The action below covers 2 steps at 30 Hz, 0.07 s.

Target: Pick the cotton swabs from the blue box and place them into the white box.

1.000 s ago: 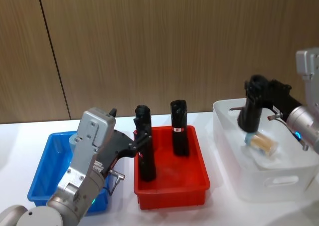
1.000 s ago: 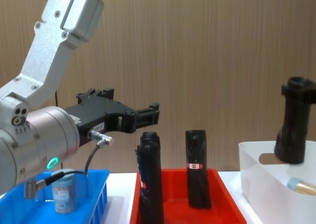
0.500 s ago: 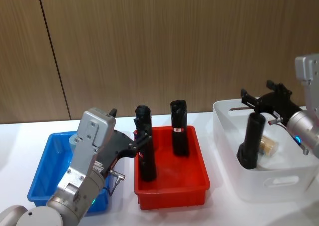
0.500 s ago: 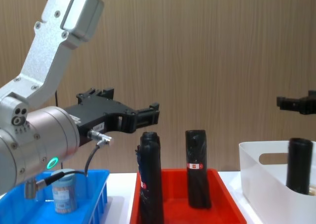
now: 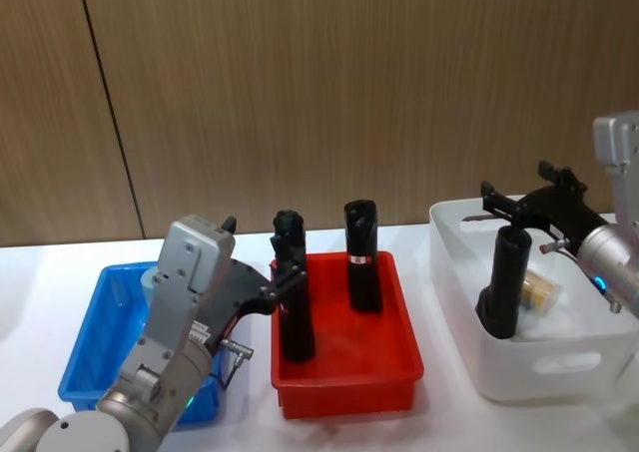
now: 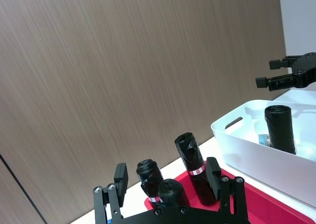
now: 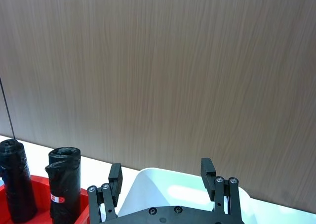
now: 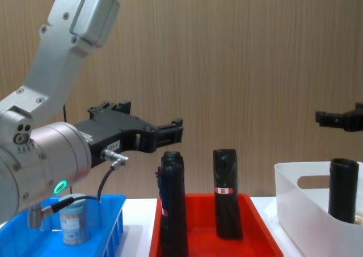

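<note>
In the head view the left arm covers the near right part of the blue box (image 5: 95, 347) and most of the cotton swab jar (image 5: 153, 280) behind it (only its pale lid edge peeks out). In the white box (image 5: 529, 367), a black tube (image 5: 503, 282) hides part of another jar (image 5: 537, 292).

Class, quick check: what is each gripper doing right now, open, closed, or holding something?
Left gripper: open, holding nothing, raised between the blue and red boxes.
Right gripper: open, holding nothing, above the black tube standing in the white box.
</note>
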### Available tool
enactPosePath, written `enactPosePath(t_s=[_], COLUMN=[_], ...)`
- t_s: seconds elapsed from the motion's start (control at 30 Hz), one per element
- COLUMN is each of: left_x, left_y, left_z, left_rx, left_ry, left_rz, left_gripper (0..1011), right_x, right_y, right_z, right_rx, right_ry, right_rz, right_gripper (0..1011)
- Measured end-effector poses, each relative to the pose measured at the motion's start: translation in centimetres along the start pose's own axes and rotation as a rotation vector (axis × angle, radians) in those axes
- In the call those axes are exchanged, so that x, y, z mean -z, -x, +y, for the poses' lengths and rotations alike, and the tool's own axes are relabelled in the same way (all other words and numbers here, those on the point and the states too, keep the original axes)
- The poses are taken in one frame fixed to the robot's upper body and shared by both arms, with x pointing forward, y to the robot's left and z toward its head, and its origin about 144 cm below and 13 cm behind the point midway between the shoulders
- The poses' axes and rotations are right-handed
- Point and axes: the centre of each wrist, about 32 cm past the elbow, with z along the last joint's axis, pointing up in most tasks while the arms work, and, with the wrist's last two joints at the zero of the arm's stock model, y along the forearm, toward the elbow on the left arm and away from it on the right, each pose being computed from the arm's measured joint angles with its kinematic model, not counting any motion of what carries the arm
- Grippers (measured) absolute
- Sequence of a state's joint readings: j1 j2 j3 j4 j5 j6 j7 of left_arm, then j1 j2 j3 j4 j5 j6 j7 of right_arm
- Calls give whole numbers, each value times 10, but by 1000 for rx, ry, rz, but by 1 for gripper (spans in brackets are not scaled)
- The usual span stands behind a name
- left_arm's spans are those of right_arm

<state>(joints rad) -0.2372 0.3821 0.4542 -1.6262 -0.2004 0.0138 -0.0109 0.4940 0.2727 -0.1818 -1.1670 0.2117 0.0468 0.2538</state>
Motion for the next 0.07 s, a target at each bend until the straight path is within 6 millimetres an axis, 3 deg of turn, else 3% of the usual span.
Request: enactPosePath(t_s=[0.07], left_x=[0], left_y=[0], left_z=[0], left_rx=[0], left_ry=[0], left_rz=[0], left_gripper=[1004], right_x=[0], right_y=[0], right_z=[0], right_rx=[-1], right_ry=[0], right_rz=[-1], right_gripper=[1002])
